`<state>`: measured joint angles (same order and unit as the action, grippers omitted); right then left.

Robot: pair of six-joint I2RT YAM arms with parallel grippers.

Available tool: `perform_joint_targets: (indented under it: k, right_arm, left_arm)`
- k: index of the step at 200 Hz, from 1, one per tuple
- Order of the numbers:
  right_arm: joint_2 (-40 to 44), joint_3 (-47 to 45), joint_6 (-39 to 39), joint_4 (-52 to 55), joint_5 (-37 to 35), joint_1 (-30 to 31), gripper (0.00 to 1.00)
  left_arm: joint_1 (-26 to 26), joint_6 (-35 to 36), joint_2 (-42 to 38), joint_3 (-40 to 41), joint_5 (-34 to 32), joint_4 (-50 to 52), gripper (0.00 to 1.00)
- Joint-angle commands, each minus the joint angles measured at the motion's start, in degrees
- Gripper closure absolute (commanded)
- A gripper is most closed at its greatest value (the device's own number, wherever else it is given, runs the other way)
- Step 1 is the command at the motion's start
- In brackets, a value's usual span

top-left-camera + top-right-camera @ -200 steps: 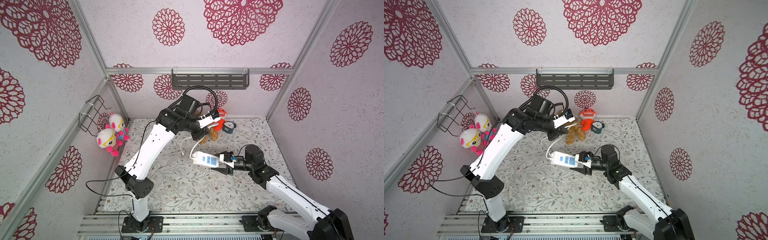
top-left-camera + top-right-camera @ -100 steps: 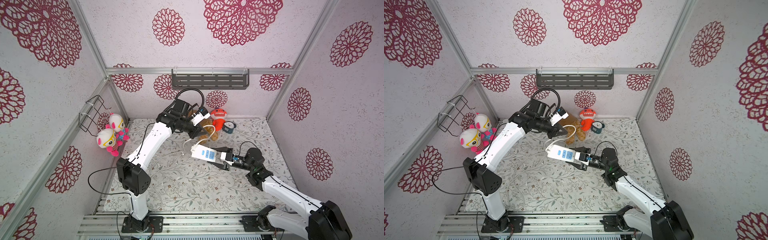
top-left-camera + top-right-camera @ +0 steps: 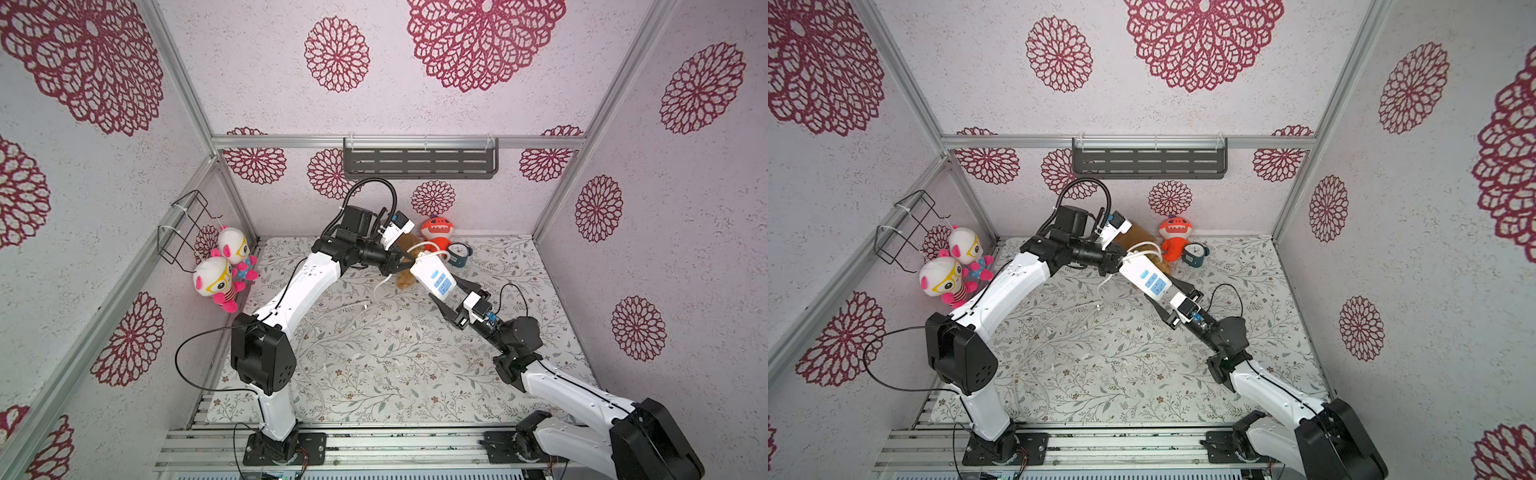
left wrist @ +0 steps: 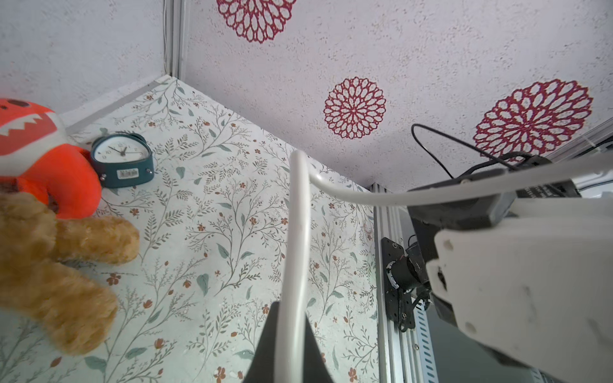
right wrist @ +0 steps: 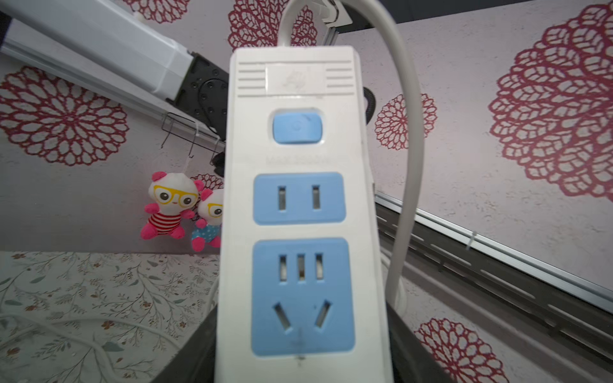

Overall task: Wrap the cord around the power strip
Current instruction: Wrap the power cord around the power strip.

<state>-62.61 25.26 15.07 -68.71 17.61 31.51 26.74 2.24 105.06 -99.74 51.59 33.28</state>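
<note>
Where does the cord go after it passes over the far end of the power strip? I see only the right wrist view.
Observer: Into the left gripper; its jaws are shut on the cord just beyond the power strip.
Operator: And where is the plug?
Observer: The plug lies loose on the table, between the two arms.
Operator: What stands behind the power strip?
Observer: A teal alarm clock and an orange plush toy stand by the back wall.
</note>
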Motion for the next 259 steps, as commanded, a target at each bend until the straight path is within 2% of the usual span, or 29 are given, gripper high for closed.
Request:
perform_joint_targets:
  k: [1,41,61,104,135,160,198,236,259]
  right_arm:
    - [2.7,1.5,-0.3,-2.5,-12.0,0.1,0.64]
    - [5.9,4.8,0.7,15.2,-26.6,0.1,0.66]
    - [6.8,5.5,1.4,20.2,-32.0,0.1,0.66]
    - [6.5,9.0,5.9,32.4,-35.9,-0.1,0.66]
    - [6.3,9.3,5.2,37.8,-37.5,-2.5,0.66]
    - [6.0,9.8,4.1,41.7,-35.7,-5.2,0.67]
    - [3.9,11.1,7.2,48.4,-31.8,-7.8,0.66]
    - [2.5,13.3,17.3,60.2,-17.3,-7.8,0.67]
    - [1.7,14.7,21.2,67.6,-12.9,-7.6,0.67]
  left_arm:
    - [1.2,-0.8,-2.6,3.3,-0.9,-2.3,1.00]
    - [2.4,-1.5,-8.1,11.6,-6.2,-4.2,1.00]
    - [3.8,-0.9,-10.2,14.3,-8.6,-3.7,1.00]
    - [6.5,0.8,-12.9,15.8,-13.6,-0.4,1.00]
    - [9.8,4.4,-13.7,13.9,-17.8,6.5,1.00]
    - [13.6,6.4,-12.9,10.6,-18.2,13.0,1.00]
    - [18.5,9.3,-11.7,4.1,-21.9,20.3,1.00]
    - [20.6,13.9,-9.0,-4.0,-26.8,25.2,1.00]
    - [20.8,16.7,-5.2,-12.4,-27.8,30.4,1.00]
